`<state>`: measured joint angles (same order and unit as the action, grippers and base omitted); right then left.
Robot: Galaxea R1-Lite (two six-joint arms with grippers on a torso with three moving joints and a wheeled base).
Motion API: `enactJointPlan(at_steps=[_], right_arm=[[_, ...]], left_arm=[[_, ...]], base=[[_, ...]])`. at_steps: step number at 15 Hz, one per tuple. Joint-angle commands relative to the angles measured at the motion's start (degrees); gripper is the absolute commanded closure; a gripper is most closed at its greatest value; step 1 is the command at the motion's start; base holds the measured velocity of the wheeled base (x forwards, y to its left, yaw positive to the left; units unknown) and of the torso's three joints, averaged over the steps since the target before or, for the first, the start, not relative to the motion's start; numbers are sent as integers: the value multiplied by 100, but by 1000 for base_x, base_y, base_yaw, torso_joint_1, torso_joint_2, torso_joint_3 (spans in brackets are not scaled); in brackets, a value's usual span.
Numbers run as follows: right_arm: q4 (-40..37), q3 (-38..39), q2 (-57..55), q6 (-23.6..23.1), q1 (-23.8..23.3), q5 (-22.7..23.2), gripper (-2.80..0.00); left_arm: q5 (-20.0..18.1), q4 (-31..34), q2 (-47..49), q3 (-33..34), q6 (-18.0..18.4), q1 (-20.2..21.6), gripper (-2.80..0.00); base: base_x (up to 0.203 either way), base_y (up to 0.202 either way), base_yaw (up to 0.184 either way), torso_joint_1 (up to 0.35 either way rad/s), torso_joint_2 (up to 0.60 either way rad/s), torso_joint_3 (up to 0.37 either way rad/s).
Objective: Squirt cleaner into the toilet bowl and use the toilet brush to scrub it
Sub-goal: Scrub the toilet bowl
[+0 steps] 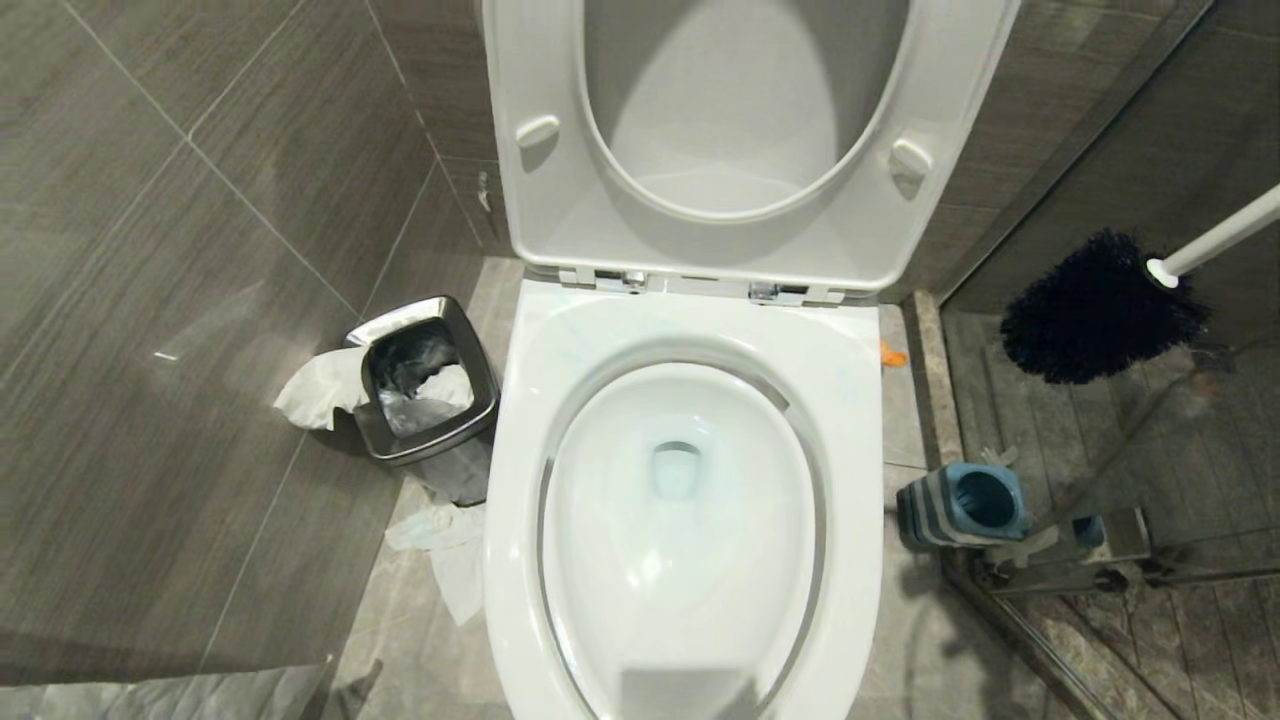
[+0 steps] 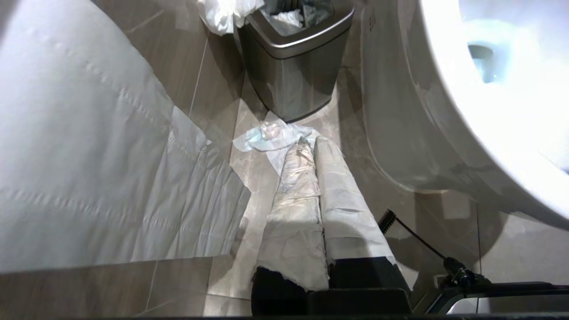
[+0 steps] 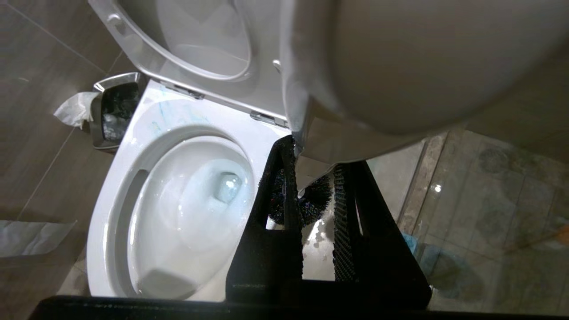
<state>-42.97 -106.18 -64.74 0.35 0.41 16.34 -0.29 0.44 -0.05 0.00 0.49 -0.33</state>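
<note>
The right gripper (image 3: 311, 195), with two black ridged fingers, is up in the air to the right of the large white glossy ceramic toilet bowl (image 1: 690, 520), and its jaws are closed on the slim white plastic handle of the toilet brush (image 1: 1100, 305). In the head view the handle slants in from the right edge and the round bushy black bristle head hangs above the floor, well clear of the bowl's rim and above the one blue-and-grey striped brush holder (image 1: 962, 505), which stands empty beside the toilet. In the right wrist view the bristle head shows between and beyond the fingers. The left gripper (image 2: 311, 146), its two fingers wrapped in white paper, points low toward the floor on the toilet's left side, jaws pressed together and empty, the tips near a crumpled white tissue (image 2: 271, 138). There is one toilet, seat and lid raised, pale blue water in its basin, and one small square steel bin (image 1: 425, 390) stuffed with paper at its left.
</note>
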Motion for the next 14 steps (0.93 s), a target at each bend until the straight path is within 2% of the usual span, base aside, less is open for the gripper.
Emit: enactJointPlan(at_steps=[1,9,11,14], right_arm=[[-19,-50,-134,0,21,10,0],[-19,-238,-481,57,114,-18,0],[-19,-239,-552,47,380,-65,0],[35,-300,-882,54,828,-496,0]], left_arm=[[3,0,5,18,-5,-2,0],[-5,0,5,9,-5,-2,0],[3,0,5,17,4,-2,0],[-6,0,5,18,-5,-2,0]], base=[[0,0,0,7,2,206],[0,0,0,2,2,205],[0,0,0,7,1,200],[0,0,0,2,0,120]])
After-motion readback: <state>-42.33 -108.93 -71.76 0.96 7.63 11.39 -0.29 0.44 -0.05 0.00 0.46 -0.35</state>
